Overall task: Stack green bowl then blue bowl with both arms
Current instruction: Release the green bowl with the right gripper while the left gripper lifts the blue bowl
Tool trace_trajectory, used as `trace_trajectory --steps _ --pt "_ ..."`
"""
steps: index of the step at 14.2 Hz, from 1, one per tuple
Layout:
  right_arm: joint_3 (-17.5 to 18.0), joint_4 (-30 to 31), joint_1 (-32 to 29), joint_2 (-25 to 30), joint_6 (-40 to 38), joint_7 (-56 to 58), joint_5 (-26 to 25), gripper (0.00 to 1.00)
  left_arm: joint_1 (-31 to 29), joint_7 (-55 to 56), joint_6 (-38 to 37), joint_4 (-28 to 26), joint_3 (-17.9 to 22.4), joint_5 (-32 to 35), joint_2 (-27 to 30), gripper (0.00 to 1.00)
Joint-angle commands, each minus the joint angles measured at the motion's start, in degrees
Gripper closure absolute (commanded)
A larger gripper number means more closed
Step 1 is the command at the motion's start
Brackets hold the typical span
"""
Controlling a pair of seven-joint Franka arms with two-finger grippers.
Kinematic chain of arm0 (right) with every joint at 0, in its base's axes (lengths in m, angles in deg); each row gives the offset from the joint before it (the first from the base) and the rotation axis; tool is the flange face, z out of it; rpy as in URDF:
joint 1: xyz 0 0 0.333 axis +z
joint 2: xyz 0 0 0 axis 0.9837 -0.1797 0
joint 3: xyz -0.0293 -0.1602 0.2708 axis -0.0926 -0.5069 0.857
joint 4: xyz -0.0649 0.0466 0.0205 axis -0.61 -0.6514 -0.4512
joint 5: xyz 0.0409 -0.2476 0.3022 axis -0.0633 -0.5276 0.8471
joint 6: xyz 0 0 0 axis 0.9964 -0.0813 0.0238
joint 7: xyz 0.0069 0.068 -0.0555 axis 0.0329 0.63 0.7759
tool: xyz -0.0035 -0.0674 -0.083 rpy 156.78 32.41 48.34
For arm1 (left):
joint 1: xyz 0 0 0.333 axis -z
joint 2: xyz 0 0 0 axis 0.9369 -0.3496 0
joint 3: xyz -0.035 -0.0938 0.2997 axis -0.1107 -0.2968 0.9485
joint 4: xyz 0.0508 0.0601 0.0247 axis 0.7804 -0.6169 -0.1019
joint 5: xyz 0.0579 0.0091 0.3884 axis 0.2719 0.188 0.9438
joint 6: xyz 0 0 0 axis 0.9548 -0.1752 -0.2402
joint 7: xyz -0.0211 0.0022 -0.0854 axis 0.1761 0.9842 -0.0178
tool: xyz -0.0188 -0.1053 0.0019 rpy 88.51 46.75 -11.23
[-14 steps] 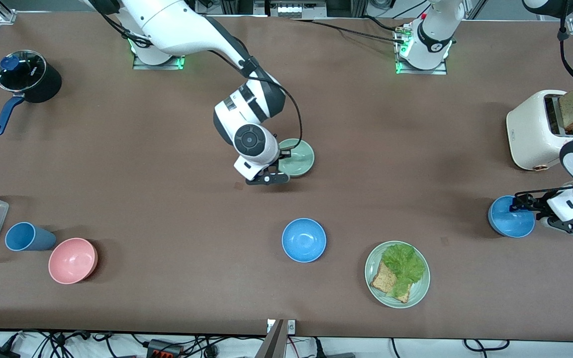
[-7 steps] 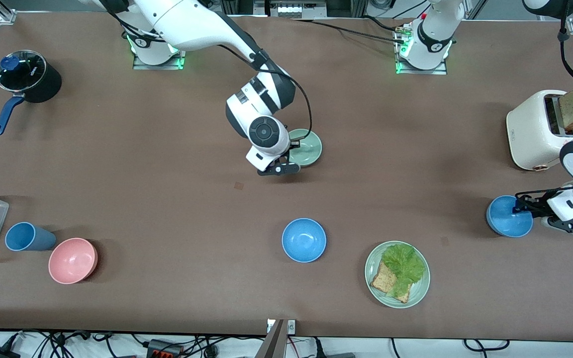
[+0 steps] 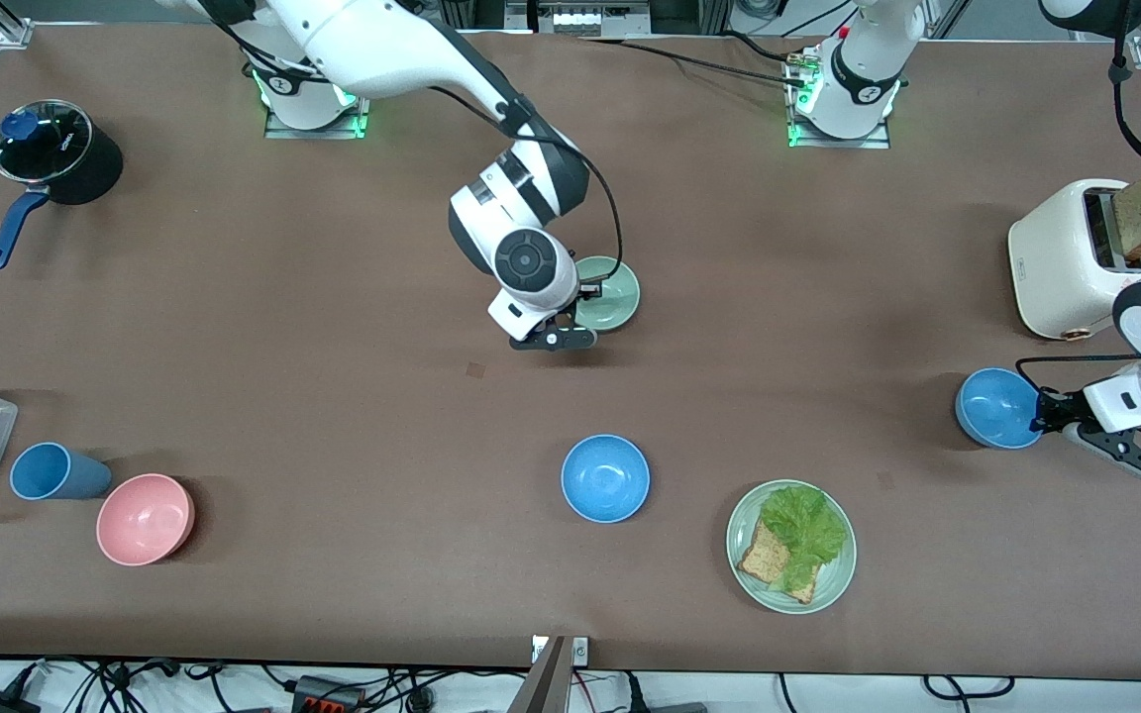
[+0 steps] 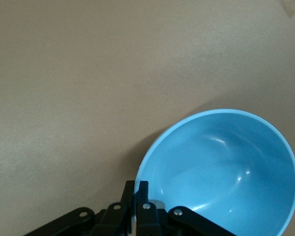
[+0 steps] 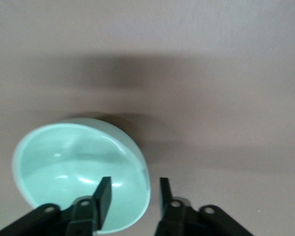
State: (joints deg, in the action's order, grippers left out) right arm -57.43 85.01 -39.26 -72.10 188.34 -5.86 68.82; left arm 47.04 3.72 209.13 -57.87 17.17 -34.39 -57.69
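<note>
- Around the rim of the green bowl (image 3: 608, 293), near the frame's centre, the right claw (image 3: 580, 307) has its fingers spread, one inside and one outside the wall; they straddle the rim without pinching it.
- At the frame's right edge, the left claw (image 3: 1038, 416) is clenched on the rim of a blue bowl (image 3: 998, 408), which still rests on the counter (image 3: 333, 396).
- A second blue bowl (image 3: 605, 478) sits untouched in the lower centre of the frame, beside the plate (image 3: 833, 584) of lettuce and toast.
- Judging by this, the left arm is at the grasping stage and the right one is releasing the green bowl; next, the left claw must carry the blue bowl to a stacking spot.
- No writing is legible; the toaster (image 3: 1066, 259) shows only a tiny unreadable mark.
</note>
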Motion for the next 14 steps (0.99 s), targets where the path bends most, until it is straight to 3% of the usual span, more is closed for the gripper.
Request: trace_trajectory --steps 1,6,9,11,14 --pt "-2.3 1.0 -2.1 9.1 -6.0 -1.2 0.1 0.0 -0.3 -3.1 -6.6 0.7 -0.2 -1.7 0.8 0.99" --pt "-11.6 0.8 -5.6 19.0 -11.9 1.9 0.0 0.0 -0.6 -2.1 -17.4 -0.6 -5.7 -2.0 7.7 0.99" --pt "-16.1 -0.6 -7.7 20.2 -12.9 4.0 0.0 0.0 -0.6 2.9 -18.1 -7.3 -10.4 -2.0 16.3 0.99" --pt "-19.4 -2.3 -7.6 20.2 -15.4 5.6 -0.5 0.0 -0.5 14.2 -19.3 -12.7 -15.8 -2.0 23.1 0.99" --pt "-24.8 -2.7 -8.4 20.4 -17.7 9.6 -0.4 0.0 -0.6 35.9 -22.9 -13.5 -27.1 -2.2 27.4 0.99"
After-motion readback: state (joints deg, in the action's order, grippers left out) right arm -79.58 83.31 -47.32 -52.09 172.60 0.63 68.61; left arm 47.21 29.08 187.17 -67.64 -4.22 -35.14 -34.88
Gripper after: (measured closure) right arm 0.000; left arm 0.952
